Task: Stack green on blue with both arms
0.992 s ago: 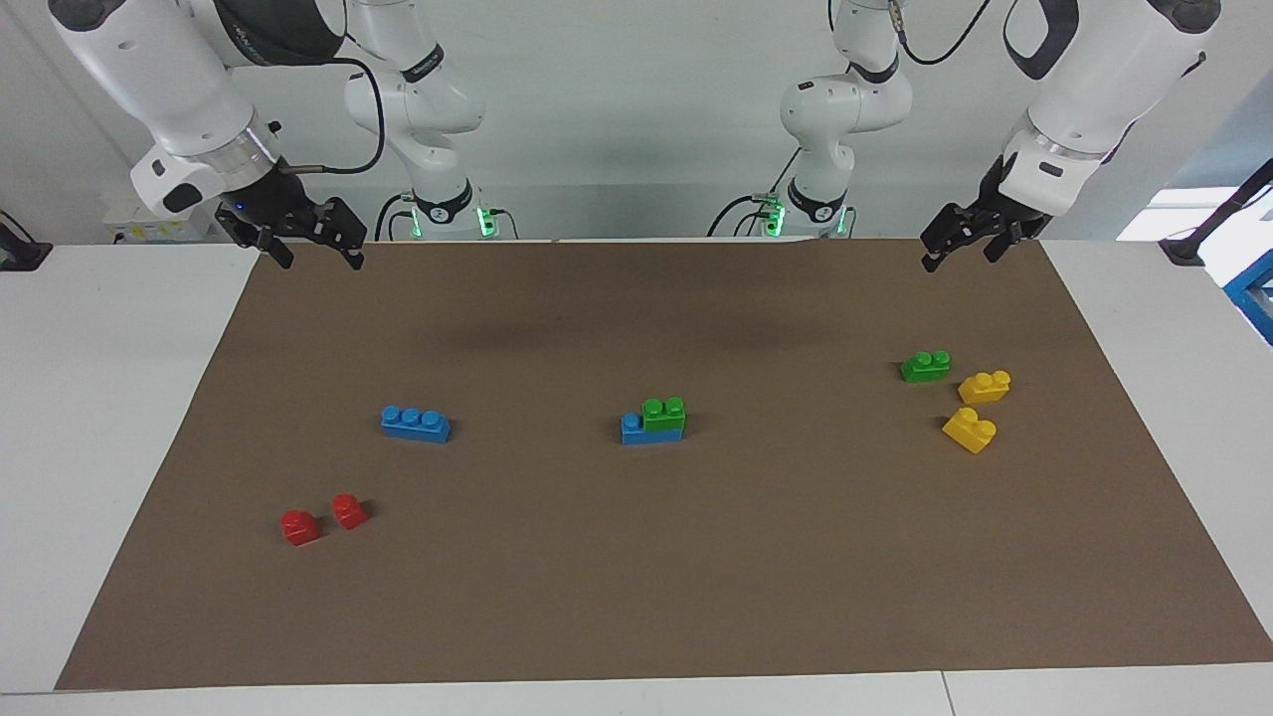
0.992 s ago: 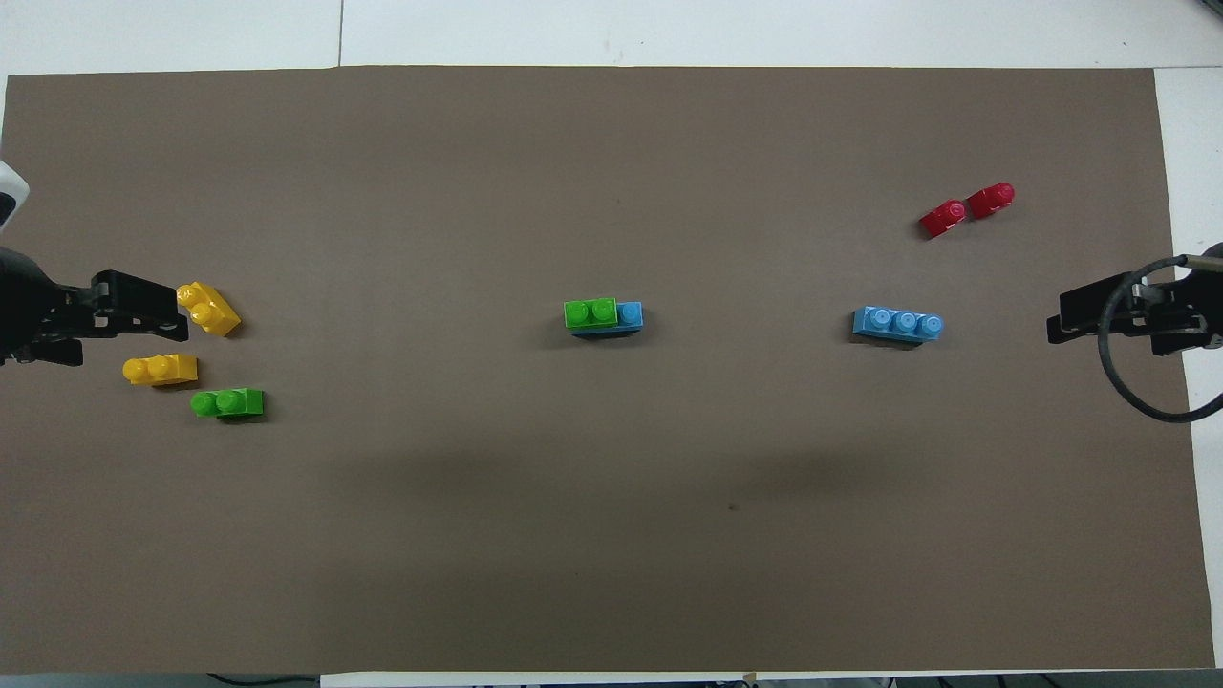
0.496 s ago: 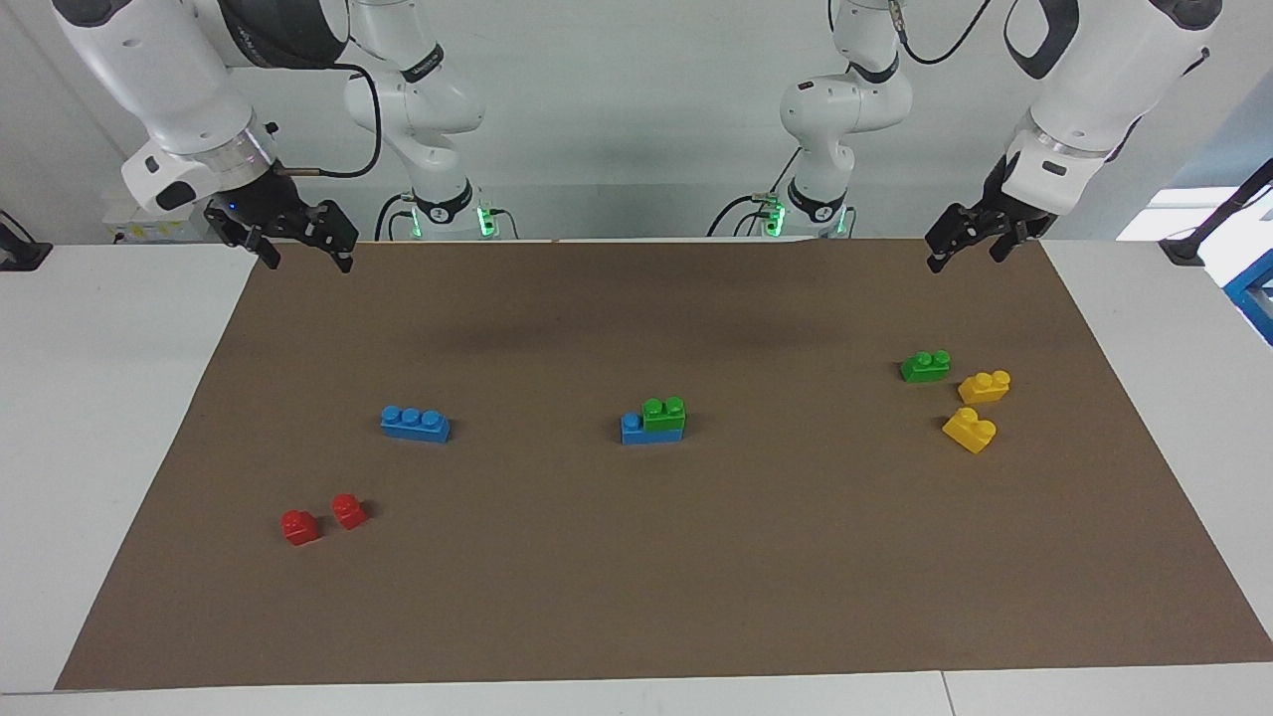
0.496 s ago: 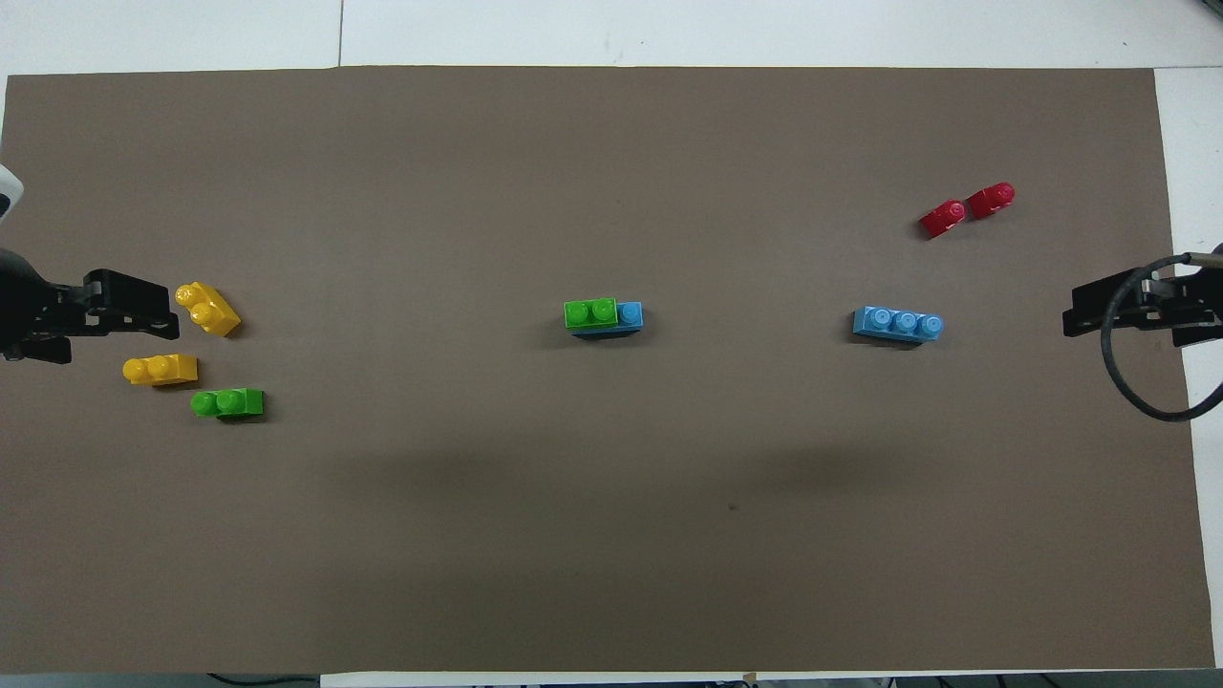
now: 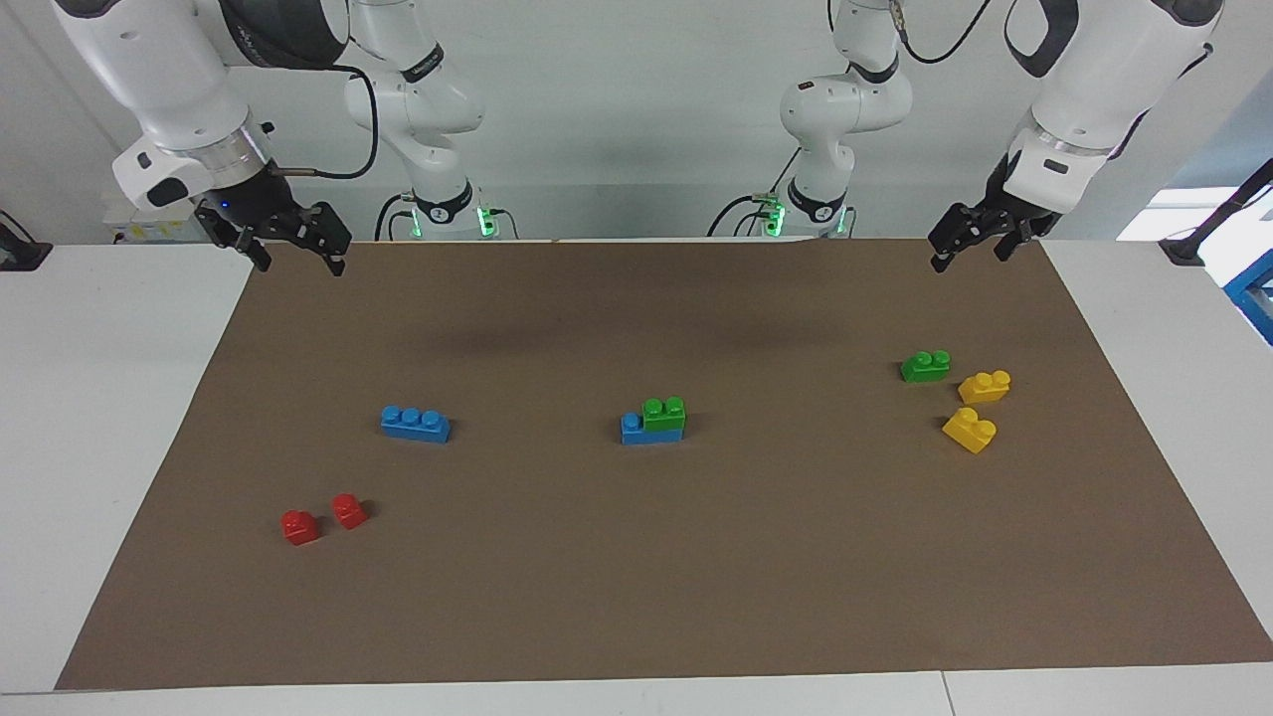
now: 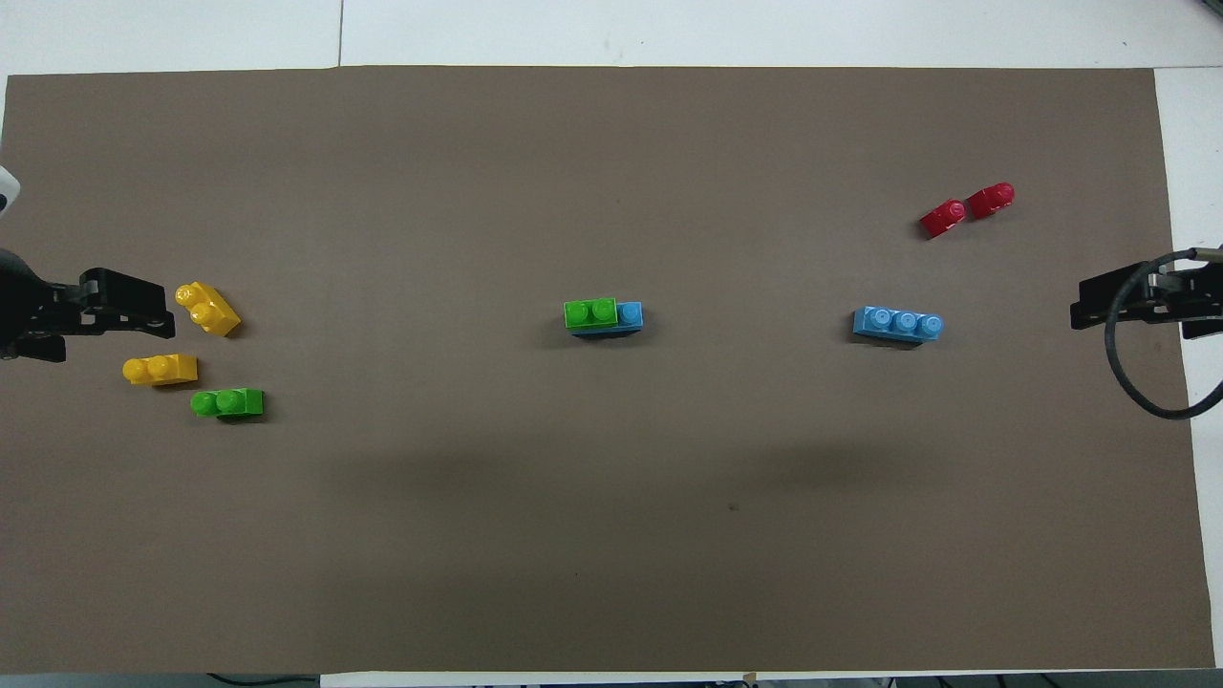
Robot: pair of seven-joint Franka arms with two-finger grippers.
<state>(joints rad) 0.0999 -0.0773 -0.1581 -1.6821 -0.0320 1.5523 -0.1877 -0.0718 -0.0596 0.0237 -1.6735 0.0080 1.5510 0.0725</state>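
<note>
A green brick (image 5: 663, 413) sits stacked on one end of a blue brick (image 5: 633, 430) at the middle of the brown mat (image 5: 636, 597); the stack also shows in the overhead view (image 6: 590, 312). A second blue brick (image 5: 415, 424) lies alone toward the right arm's end. A second green brick (image 5: 925, 366) lies alone toward the left arm's end. My right gripper (image 5: 298, 261) is open and empty, raised over the mat's edge at its own end. My left gripper (image 5: 970, 257) is open and empty, raised over the mat at its own end.
Two yellow bricks (image 5: 985, 386) (image 5: 969, 430) lie beside the loose green brick, a little farther from the robots. Two small red bricks (image 5: 299, 527) (image 5: 348, 510) lie farther from the robots than the loose blue brick. White table (image 5: 99, 447) surrounds the mat.
Both grippers have drawn back a little toward their own ends of the table, still raised and empty. No brick has moved.
</note>
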